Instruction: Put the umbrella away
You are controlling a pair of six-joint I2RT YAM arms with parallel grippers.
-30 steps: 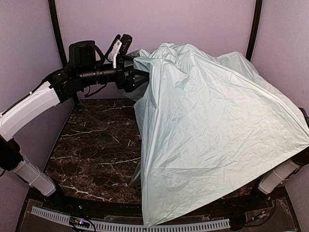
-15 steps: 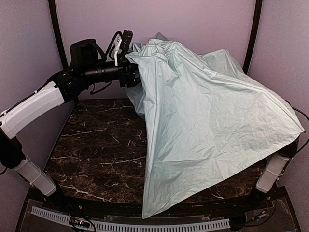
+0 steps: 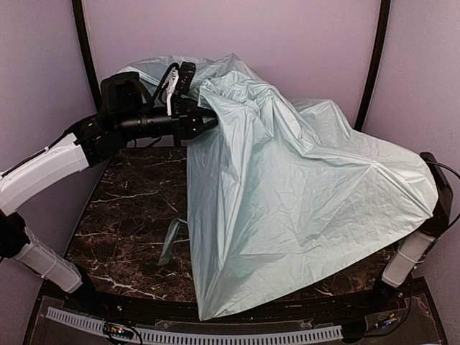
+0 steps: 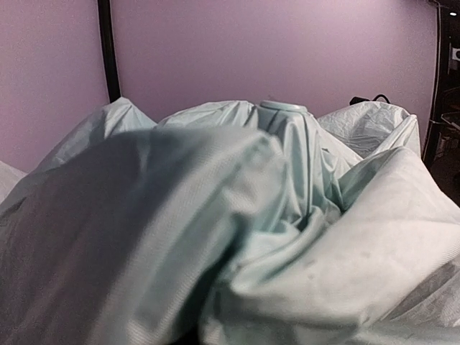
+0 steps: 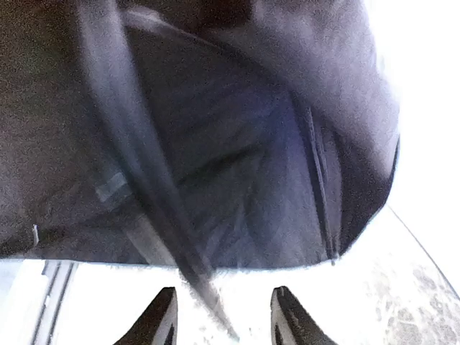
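Umbrella point(image 3: 302, 194) is held up half-collapsed over the R side of the worktop point(image 3: 136, 208). Its mint canopy drapes from a peak at back-left down to the near edge, and a mint strap point(image 3: 171, 241) sits just beside its left hem. Left tool point(image 3: 203, 121) is pushed into the cloth at the peak. Its wrist view is all folds w/ the top cap point(image 4: 282, 107) poking up, so can't tell if it's gripping, though it's nearly shut. Right tool point(image 5: 224, 296) is under the canopy, fingers point(image 5: 164, 316) spread apart, nothing clamped. A blurred dark rib point(image 5: 154, 201) runs down toward the gap.

Risks, as I judge:
1) Both wrist cams are smothered, so any grab is near-blind; the right tool may pinch cloth instead of rib/shaft.
2) Loose cloth by the left wrist cables could snag on a pull, tearing fabric or bending a rib.
3) Hem at the near edge + a weight shift could slide the lot out of the left tool.
4) Right arm is mostly hidden from the top cam, so a knock vs the ribs wouldn't show.
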